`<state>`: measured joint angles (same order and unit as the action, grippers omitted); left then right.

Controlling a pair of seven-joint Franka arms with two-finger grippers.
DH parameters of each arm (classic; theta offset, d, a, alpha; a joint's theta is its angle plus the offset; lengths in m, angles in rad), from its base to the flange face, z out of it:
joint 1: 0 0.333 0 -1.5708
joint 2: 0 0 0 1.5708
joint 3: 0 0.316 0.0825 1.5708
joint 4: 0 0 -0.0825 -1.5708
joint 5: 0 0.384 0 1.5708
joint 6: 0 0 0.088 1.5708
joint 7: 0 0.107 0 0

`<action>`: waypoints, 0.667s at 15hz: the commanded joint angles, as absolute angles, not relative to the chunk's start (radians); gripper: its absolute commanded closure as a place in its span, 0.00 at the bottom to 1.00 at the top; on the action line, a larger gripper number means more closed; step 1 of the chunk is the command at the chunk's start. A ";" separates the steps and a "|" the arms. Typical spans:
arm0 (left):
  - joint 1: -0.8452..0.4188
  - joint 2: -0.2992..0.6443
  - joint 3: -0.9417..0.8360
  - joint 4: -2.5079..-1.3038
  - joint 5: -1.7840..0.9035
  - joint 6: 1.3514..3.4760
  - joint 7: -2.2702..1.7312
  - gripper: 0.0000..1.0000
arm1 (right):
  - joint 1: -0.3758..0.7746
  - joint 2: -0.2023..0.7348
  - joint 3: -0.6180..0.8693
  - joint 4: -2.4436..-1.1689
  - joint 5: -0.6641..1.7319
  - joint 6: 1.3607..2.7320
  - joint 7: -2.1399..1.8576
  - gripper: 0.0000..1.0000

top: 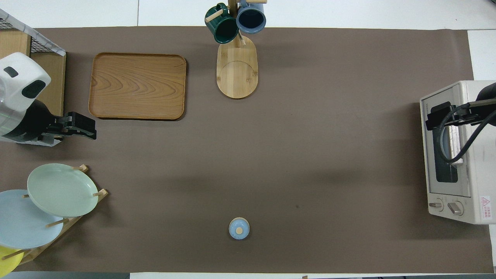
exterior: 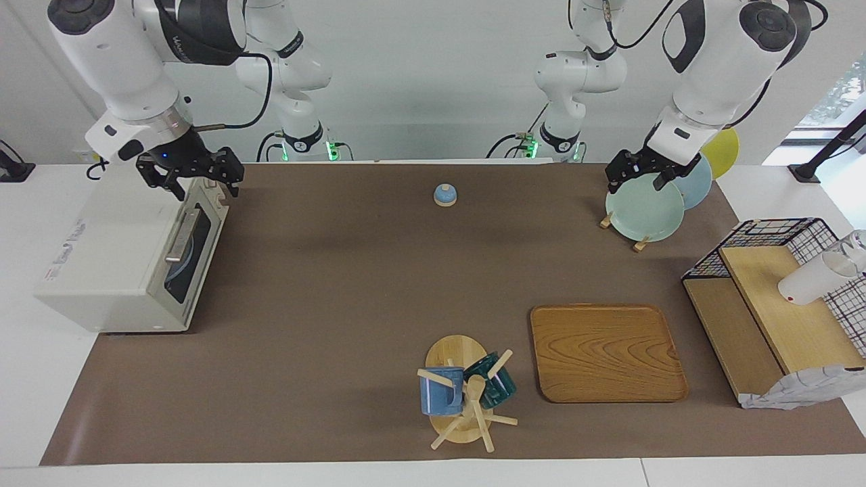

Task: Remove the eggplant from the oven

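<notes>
The oven (exterior: 115, 270) sits at nine o'clock in the facing view, at the right arm's end of the counter (exterior: 352, 284), its door (exterior: 193, 250) closed. The eggplant cannot be made out through the dark glass. The right gripper (exterior: 193, 177) hangs over the oven's top front edge, fingers released. The left gripper (exterior: 643, 177) waits by the plate rack (exterior: 639, 245) at two o'clock, fingers released and empty

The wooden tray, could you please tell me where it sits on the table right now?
The rectangular wooden tray lies flat on the brown mat toward the left arm's end of the table, beside the wooden mug tree and next to the wire basket shelf.
</notes>
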<state>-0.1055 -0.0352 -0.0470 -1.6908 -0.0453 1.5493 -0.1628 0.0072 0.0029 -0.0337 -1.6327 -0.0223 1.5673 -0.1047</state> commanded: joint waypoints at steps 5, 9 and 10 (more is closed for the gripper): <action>-0.091 -0.035 -0.055 -1.686 -0.052 1.532 -0.160 0.00 | 0.002 0.006 -0.028 -1.626 -0.020 1.568 -0.090 0.00; -0.091 -0.035 -0.055 -1.684 -0.052 1.531 -0.160 0.00 | 0.002 0.002 -0.031 -1.646 -0.005 1.574 -0.155 0.27; -0.091 -0.035 -0.055 -1.684 -0.052 1.531 -0.160 0.00 | 0.002 0.000 -0.031 -1.652 -0.005 1.597 -0.169 0.80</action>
<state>-0.1055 -0.0352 -0.0470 -1.6908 -0.0453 1.5493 -0.1628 0.0074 0.0042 -0.0335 -1.6368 -0.0220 1.5697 -0.1278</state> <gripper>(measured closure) 0.000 0.093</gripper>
